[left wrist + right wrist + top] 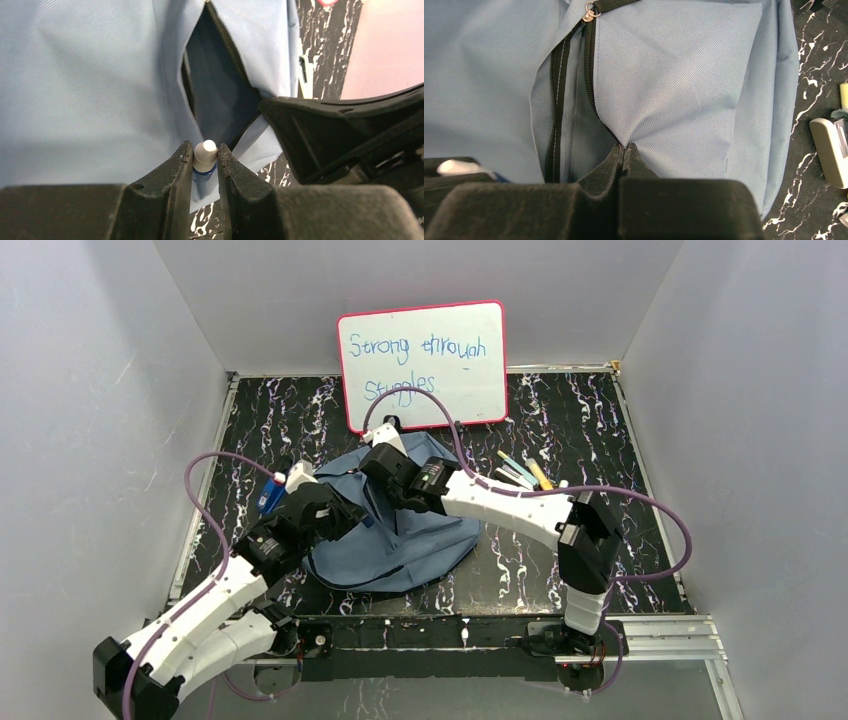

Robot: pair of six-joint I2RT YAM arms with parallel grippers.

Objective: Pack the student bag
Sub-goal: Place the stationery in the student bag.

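The student bag lies flat in the middle of the table, a grey-blue fabric backpack with its dark zipper parted. My left gripper is shut on a white marker with a blue cap, held just in front of the bag's dark opening. My right gripper is shut on the bag's fabric at the edge of the opening, and the cloth rises to a peak at the fingertips. The inside of the bag is in shadow.
A pink-framed whiteboard with blue writing leans on the back wall. Several pens and markers lie on the black marbled table right of the bag. A grey-beige block sits close to the bag's right side.
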